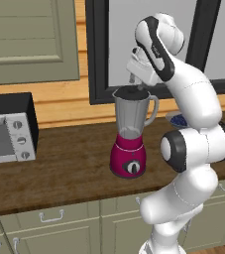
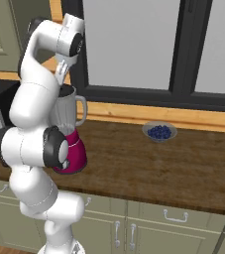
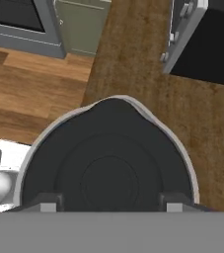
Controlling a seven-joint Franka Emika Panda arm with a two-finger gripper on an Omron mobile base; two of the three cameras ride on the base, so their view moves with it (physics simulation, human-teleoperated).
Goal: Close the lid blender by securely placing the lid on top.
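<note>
Straddling the lid [image 3: 108, 168] atop the blender [image 1: 130, 134], hand [image 3: 107, 202] parted, fingertips spread wide.

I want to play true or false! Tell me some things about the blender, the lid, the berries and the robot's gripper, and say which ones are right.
1. The lid sits on the blender jar's mouth. True.
2. The blender's base is blue. False: it is magenta-red.
3. The gripper is right above the lid, jaws spread apart. True.
4. The bowl of blueberries stands on the floor. False: it stands on the wooden counter.
5. The toaster oven is on the counter, apart from the blender. True.
6. The blender lies on its side. False: it stands upright.
</note>
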